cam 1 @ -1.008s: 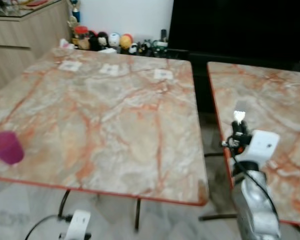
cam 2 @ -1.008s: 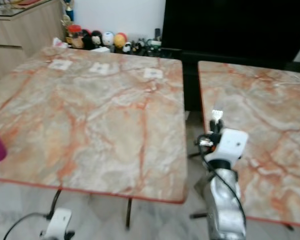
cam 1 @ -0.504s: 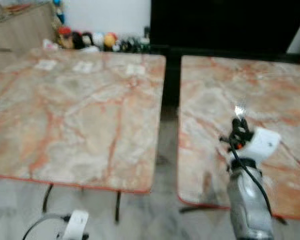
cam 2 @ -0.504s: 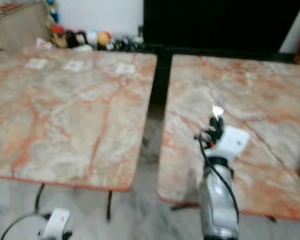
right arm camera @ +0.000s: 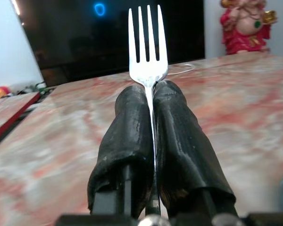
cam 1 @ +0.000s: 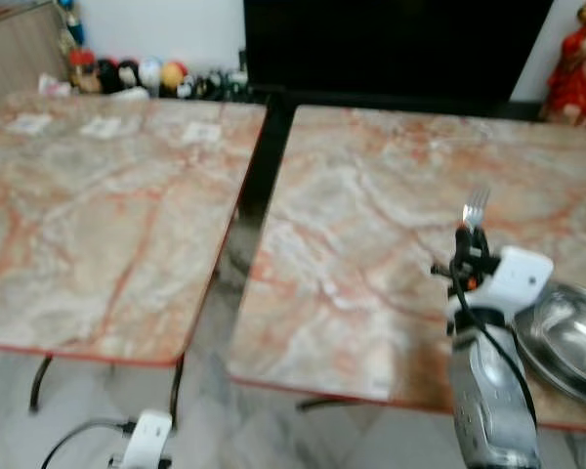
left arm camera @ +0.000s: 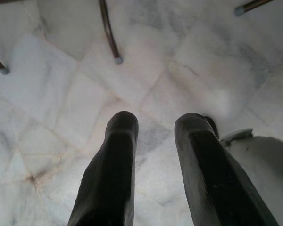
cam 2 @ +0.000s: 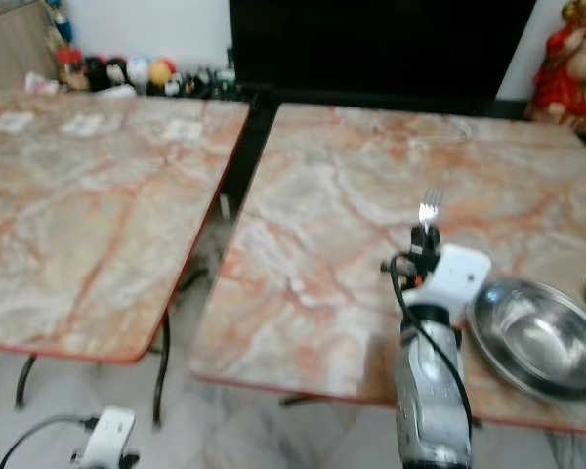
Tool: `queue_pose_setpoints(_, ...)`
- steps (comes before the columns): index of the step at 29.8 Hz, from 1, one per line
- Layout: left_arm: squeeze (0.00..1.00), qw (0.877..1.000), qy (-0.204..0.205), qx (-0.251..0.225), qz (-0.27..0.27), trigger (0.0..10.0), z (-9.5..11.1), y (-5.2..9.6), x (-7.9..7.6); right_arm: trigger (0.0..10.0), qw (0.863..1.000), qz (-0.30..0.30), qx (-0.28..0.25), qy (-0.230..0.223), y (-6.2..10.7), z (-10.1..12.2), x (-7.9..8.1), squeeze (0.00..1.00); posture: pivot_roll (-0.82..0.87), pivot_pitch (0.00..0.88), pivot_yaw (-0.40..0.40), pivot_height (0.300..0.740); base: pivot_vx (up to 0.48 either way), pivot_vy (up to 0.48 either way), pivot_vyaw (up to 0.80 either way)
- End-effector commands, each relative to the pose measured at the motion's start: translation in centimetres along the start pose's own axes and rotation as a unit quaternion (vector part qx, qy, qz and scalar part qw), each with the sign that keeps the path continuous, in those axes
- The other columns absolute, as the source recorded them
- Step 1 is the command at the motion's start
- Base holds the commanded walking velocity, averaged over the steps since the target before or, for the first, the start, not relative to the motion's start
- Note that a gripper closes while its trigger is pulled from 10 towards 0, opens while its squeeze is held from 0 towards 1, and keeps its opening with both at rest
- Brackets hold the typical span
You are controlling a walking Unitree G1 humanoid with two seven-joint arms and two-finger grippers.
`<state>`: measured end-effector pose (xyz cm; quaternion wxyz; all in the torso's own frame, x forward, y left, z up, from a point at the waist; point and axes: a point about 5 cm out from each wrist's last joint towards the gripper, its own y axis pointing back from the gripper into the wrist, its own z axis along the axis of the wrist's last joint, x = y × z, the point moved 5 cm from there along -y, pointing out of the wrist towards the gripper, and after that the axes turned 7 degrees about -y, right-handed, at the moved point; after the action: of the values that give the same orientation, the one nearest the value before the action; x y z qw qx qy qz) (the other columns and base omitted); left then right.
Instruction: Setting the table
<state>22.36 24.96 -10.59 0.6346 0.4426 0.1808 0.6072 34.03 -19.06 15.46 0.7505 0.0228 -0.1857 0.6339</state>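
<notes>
My view has swung to the right since a second ago: the purple cup has left the picture, the right-hand table point(cam 1: 371, 244) now sits before me, and a steel bowl point(cam 2: 537, 337) has come into sight near its front right corner.

My right gripper point(right arm camera: 151, 101) is clamped tight on a fork point(right arm camera: 147, 42), the two black fingers point(right arm camera: 127, 136) pressed flat against the handle with no gap between them. The fork lies nearly level, tines forward, well clear of the fingertips. In the head views the right gripper point(cam 1: 467, 256) is held above the front part of the right-hand table, left of the steel bowl and apart from it.

My left gripper point(left arm camera: 153, 122) hangs low over the pale marble floor point(left arm camera: 61, 94), its fingers point(left arm camera: 118, 155) parted by a narrow gap and holding nothing.

The left-hand table point(cam 1: 88, 225) carries three small white cards point(cam 1: 103, 127) along its far edge; whatever is printed on them is too blurred to read. Beyond that edge stands a row of small round figurines point(cam 1: 127, 76), and a red figure point(cam 2: 566, 59) stands behind the far right corner of the right-hand table. I can make out no brand or writing on the fork.
</notes>
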Motion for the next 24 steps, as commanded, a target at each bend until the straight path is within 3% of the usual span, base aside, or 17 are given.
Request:
queue_pose_setpoints(1,0.00,1.000,-0.001,0.004,-0.009,10.0,-0.2,0.0,-0.7,10.0,1.000,-0.012,-0.005,0.005,0.1,0.4,-1.0,0.00,0.04,0.016,0.025,0.740,0.000,-0.469,0.00)
queue_pose_setpoints(4,0.00,1.000,-0.001,0.004,-0.010,10.0,-0.1,0.0,-0.8,10.0,1.000,0.001,-0.016,0.027,-0.1,1.0,-0.7,0.00,0.03,0.016,0.025,0.740,0.000,-0.467,0.00)
queue_pose_setpoints(11,0.00,1.000,-0.001,0.003,-0.011,10.0,-0.1,0.0,-0.9,10.0,0.998,-0.023,-0.033,0.040,-0.3,2.3,-2.4,0.00,0.03,0.014,0.025,0.740,0.000,-0.467,0.00)
queue_pose_setpoints(14,0.00,1.000,0.001,0.004,-0.011,10.0,-0.1,0.0,-0.9,10.0,0.997,-0.042,-0.044,0.055,-0.3,3.3,-4.0,0.00,0.03,0.014,0.023,0.740,0.000,-0.424,0.00)
queue_pose_setpoints(24,0.00,1.000,0.004,0.005,-0.011,10.0,-0.1,-0.1,-1.0,10.0,0.986,-0.101,-0.050,0.119,-0.1,5.6,-8.6,0.00,0.02,0.015,0.022,0.740,0.000,0.000,0.00)
